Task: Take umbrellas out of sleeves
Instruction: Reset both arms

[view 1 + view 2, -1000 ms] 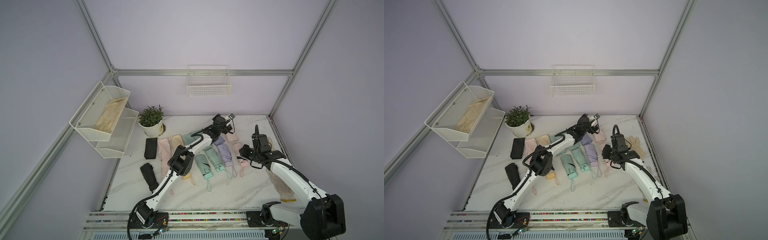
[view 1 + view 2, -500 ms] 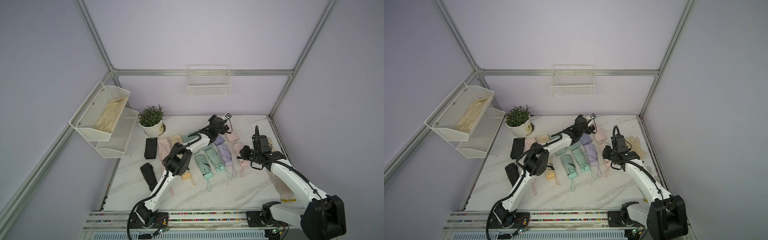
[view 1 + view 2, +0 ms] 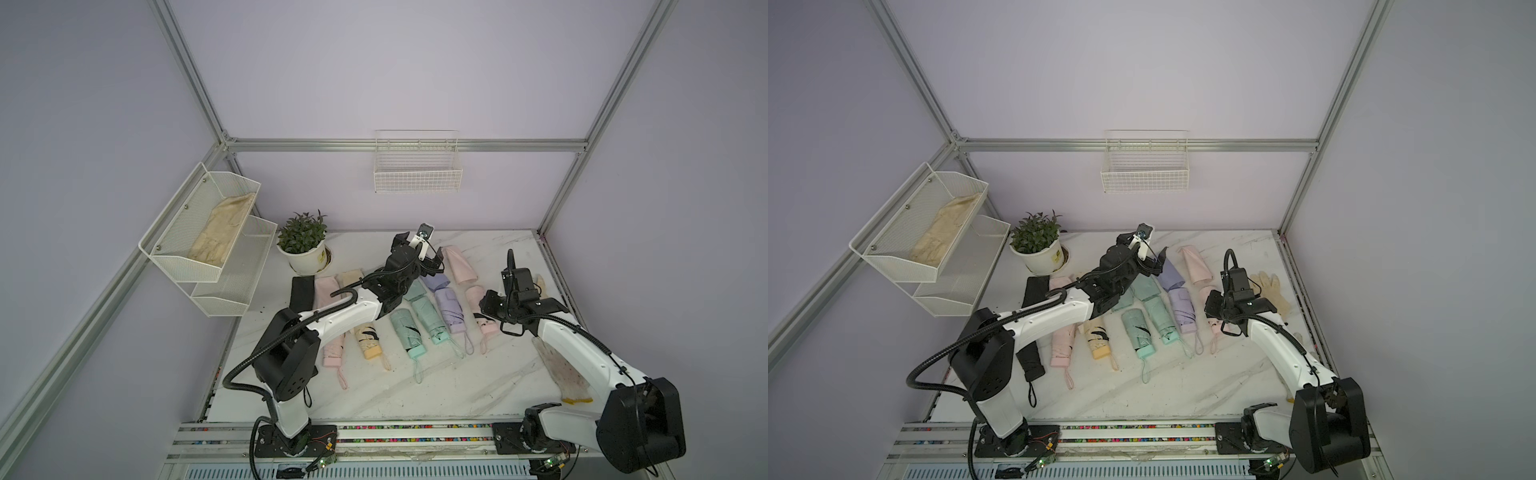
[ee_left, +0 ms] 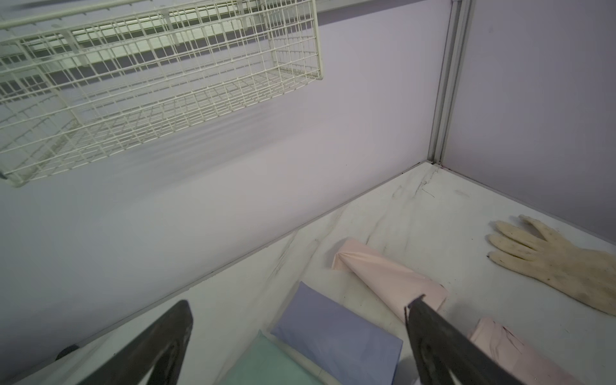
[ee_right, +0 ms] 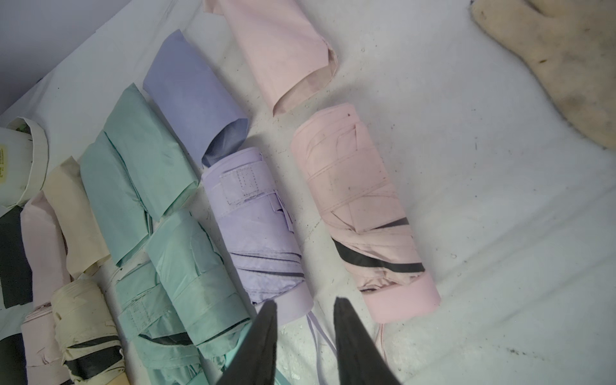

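Umbrellas [image 3: 409, 334], short folded fabric ones, lie side by side on the white marbled table [image 3: 415, 395], handles toward me: black, pink, yellow, two mint green, a lilac umbrella [image 5: 253, 226] and another pink. The right gripper [image 5: 306, 301] hovers by the lilac handle, its dark fingers a little apart with nothing between them. Behind the row lie the soft flat sleeves [image 3: 457, 266], mouths gaping toward the umbrellas. The lilac sleeve [image 4: 336, 336] lies below the left gripper [image 4: 300, 303], which is spread wide and grips nothing. Farther back, a white pot [image 3: 305, 262] holds a leafy green plant [image 3: 301, 232]. The mesh wall shelf [image 3: 176, 220] carries a beige cloth [image 3: 222, 232] in its upper tier, and a white wire basket [image 3: 417, 178] hangs on the rear wall.
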### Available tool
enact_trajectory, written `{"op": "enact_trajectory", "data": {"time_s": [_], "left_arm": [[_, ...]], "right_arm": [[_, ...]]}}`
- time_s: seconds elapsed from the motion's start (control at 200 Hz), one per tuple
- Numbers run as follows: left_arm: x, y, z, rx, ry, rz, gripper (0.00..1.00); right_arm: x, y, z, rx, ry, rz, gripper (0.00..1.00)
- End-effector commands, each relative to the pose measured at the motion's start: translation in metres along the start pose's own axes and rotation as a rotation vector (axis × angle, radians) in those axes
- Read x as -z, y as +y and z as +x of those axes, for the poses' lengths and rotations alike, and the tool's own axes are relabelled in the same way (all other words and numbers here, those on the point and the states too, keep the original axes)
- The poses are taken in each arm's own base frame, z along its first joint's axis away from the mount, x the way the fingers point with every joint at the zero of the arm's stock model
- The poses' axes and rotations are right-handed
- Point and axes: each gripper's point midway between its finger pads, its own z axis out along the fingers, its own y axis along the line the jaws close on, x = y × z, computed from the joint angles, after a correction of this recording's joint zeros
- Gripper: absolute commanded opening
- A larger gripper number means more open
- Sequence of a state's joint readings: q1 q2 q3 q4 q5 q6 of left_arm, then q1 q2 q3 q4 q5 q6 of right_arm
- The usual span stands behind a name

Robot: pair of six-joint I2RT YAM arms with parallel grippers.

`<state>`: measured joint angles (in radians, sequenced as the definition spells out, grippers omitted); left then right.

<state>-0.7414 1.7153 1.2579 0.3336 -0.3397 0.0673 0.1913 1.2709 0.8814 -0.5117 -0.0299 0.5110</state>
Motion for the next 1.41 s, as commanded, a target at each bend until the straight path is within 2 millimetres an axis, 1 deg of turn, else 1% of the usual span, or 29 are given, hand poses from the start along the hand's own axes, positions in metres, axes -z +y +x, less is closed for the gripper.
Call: {"op": "enact_trajectory", "data": {"time_s": [0.0,0.11,0.125,0.14,0.175,0.19,0.24,0.27,0.295,0.315,0.335,0.345,0.365,0.41,0.415,0.44,0.445,0.5,0.59,0.675,0.765,0.91,1.01,1.075,1.135,1.225,1.32,1.34,1.4], "left_arm": [[0.033,0.027,0.007,0.097,0.009,-0.098,1.0],[0.071,0.049,0.017,0.124,0.032,-0.149,1.0],[0.073,0.05,0.023,0.119,0.042,-0.148,1.0],[0.083,0.055,0.014,0.128,0.022,-0.148,1.0],[0.096,0.06,0.016,0.128,0.023,-0.152,1.0],[0.1,0.063,0.018,0.128,0.025,-0.158,1.0],[0.116,0.074,0.025,0.125,0.034,-0.188,1.0],[0.125,0.081,0.031,0.12,0.044,-0.212,1.0],[0.133,0.087,0.036,0.112,0.05,-0.232,1.0],[0.139,0.093,0.04,0.109,0.053,-0.256,1.0],[0.146,0.099,0.043,0.106,0.054,-0.277,1.0],[0.148,0.102,0.046,0.105,0.056,-0.291,1.0],[0.154,0.108,0.05,0.104,0.055,-0.315,1.0],[0.168,0.122,0.059,0.108,0.049,-0.375,1.0],[0.17,0.123,0.063,0.104,0.054,-0.379,1.0],[0.177,0.13,0.064,0.107,0.043,-0.409,1.0],[0.178,0.13,0.069,0.104,0.049,-0.413,1.0],[0.192,0.143,0.077,0.1,0.033,-0.47,1.0],[0.21,0.159,0.091,0.089,0.016,-0.565,1.0],[0.221,0.167,0.106,0.072,0.023,-0.609,1.0],[0.227,0.169,0.119,0.063,0.027,-0.612,1.0],[0.234,0.176,0.139,0.054,0.007,-0.644,1.0],[0.241,0.183,0.136,0.054,-0.038,-0.676,1.0],[0.241,0.185,0.137,0.032,-0.043,-0.664,1.0],[0.241,0.19,0.144,0.025,-0.034,-0.667,1.0],[0.242,0.2,0.154,0.041,-0.051,-0.686,1.0],[0.244,0.212,0.165,0.084,-0.08,-0.7,1.0],[0.244,0.216,0.168,0.097,-0.08,-0.705,1.0],[0.243,0.225,0.177,0.135,-0.076,-0.729,1.0]], "right_arm": [[0.005,0.002,-0.027,0.011,-0.08,0.03,0.34],[0.012,-0.003,-0.048,0.012,-0.163,0.082,0.4],[0.014,-0.004,-0.051,0.011,-0.178,0.091,0.41],[0.016,-0.005,-0.054,0.008,-0.192,0.1,0.42],[0.021,-0.008,-0.059,0.004,-0.215,0.117,0.46],[0.024,-0.005,-0.067,-0.001,-0.253,0.107,0.47],[0.033,-0.002,-0.076,-0.003,-0.306,0.093,0.51],[0.039,-0.001,-0.082,-0.003,-0.345,0.081,0.56],[0.043,-0.001,-0.085,-0.007,-0.379,0.076,0.62],[0.047,0.0,-0.089,-0.004,-0.409,0.069,0.7],[0.052,-0.001,-0.092,-0.003,-0.439,0.071,0.82],[0.055,-0.002,-0.094,-0.001,-0.459,0.072,0.93],[0.06,-0.004,-0.097,0.0,-0.496,0.078,0.97],[0.07,-0.01,-0.102,-0.009,-0.572,0.091,0.97],[0.071,-0.011,-0.102,-0.011,-0.581,0.092,0.97],[0.077,-0.015,-0.105,-0.014,-0.625,0.102,0.97],[0.078,-0.015,-0.106,-0.015,-0.636,0.102,0.97],[0.086,-0.026,-0.107,-0.003,-0.722,0.138,0.97],[0.091,-0.036,-0.107,0.059,-0.821,0.182,0.97],[0.082,-0.038,-0.102,0.138,-0.838,0.198,0.97],[0.071,-0.039,-0.098,0.167,-0.817,0.209,0.97],[0.045,-0.042,-0.09,0.192,-0.799,0.203,0.97],[0.026,-0.033,-0.077,0.294,-0.819,0.128,0.97],[0.024,-0.035,-0.073,0.291,-0.864,0.112,0.97],[0.023,-0.041,-0.072,0.292,-0.895,0.137,0.97],[0.02,-0.045,-0.075,0.314,-0.912,0.179,0.97],[0.025,-0.045,-0.08,0.316,-0.96,0.188,0.97],[0.018,-0.046,-0.078,0.323,-0.948,0.191,0.97],[0.012,-0.043,-0.08,0.339,-0.956,0.185,0.97]]}}
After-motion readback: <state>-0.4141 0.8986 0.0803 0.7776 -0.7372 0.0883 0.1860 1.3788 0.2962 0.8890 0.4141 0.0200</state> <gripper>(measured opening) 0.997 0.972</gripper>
